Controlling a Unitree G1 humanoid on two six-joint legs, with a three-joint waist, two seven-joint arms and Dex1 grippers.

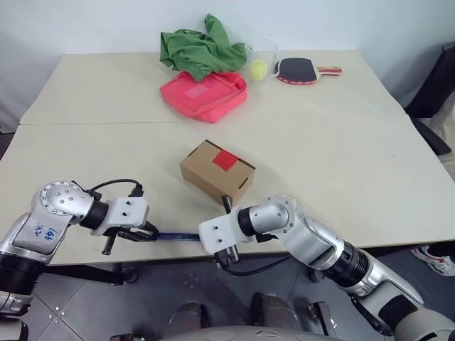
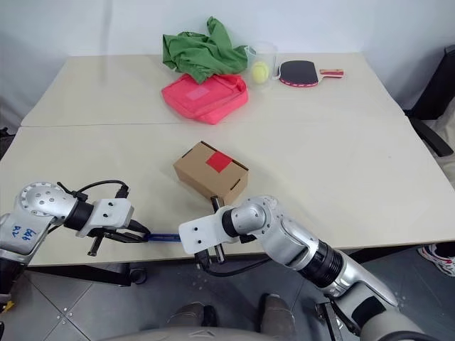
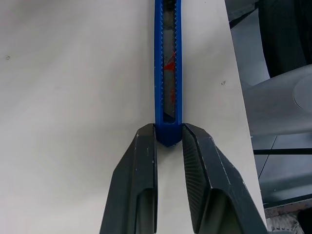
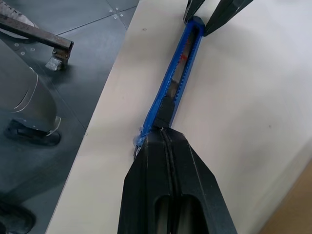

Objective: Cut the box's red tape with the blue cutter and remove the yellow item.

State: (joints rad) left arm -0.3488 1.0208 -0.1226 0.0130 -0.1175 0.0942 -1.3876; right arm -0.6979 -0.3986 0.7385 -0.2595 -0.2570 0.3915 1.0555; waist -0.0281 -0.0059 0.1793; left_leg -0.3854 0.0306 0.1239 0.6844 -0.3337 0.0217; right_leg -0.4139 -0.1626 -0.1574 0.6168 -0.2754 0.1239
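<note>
Brown box (image 1: 215, 170) taped shut, left tool (image 3: 168, 139) pinching blue cutter (image 3: 167, 68), right tool (image 4: 165, 132) closed

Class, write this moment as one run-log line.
left gripper: shut on blue cutter | right gripper: shut at cutter's other end | box: closed, red tape uncut

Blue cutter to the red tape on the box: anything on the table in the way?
Nothing visible. The blue cutter lies at the table's near edge, held at one end by the left gripper, the right gripper shut at the other. Only bare tabletop lies between it and the box with the red tape.
</note>
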